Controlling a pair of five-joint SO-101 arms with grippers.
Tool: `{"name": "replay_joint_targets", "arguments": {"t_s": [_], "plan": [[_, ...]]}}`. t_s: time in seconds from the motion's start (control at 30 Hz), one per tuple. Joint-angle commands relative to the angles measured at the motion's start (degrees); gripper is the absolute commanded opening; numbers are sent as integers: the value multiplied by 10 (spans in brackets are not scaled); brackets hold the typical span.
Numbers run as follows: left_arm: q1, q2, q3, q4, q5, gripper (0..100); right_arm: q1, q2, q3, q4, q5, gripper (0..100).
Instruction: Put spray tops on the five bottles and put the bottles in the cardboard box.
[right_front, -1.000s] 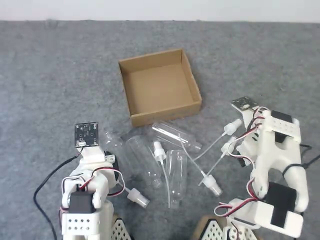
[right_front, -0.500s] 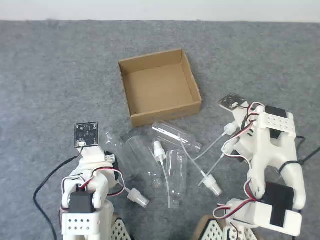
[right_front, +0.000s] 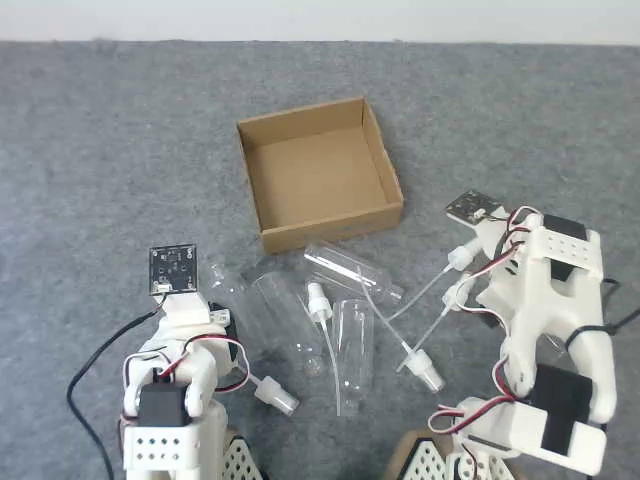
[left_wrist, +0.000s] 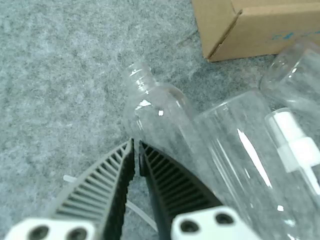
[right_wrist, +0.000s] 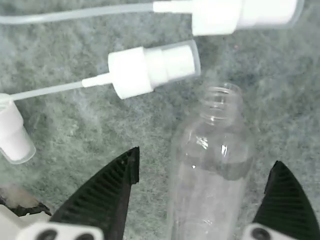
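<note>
My left gripper (left_wrist: 136, 146) is shut and holds nothing; its tips rest just short of a clear bottle (left_wrist: 152, 107) with a bare threaded neck. A second bottle (left_wrist: 240, 150) and a white spray top (left_wrist: 295, 145) lie beside it. My right gripper (right_wrist: 205, 160) is open, its black fingers (right_wrist: 107, 192) on either side of another uncapped clear bottle (right_wrist: 215, 150) lying on the carpet. Spray tops (right_wrist: 150, 67) with long tubes lie just past that bottle's mouth. The cardboard box (right_front: 385, 175) stands open beyond the bottles (right_front: 350, 345).
Grey carpet covers the table. Loose spray tops (right_front: 425, 370) and their thin tubes are scattered between the two arms. One more spray top (right_front: 275, 393) lies by the left arm (right_front: 170, 390). The right arm (right_front: 550, 320) hides the bottle beneath it.
The right arm's wrist swung a little to the left, then eased back to the right. The left arm, the bottles and the box have stayed where they were.
</note>
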Motion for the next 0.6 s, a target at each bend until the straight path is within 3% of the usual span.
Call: {"name": "replay_joint_targets", "arguments": {"t_s": [0.0,0.3,0.57], "plan": [[0,-7,-7,1,3,12,8,-28,-23,-1,10,347],[0,-7,-7,1,3,12,10,-29,16,-67,8,344],[0,-7,-7,1,3,12,10,-29,17,-67,8,219]]}}
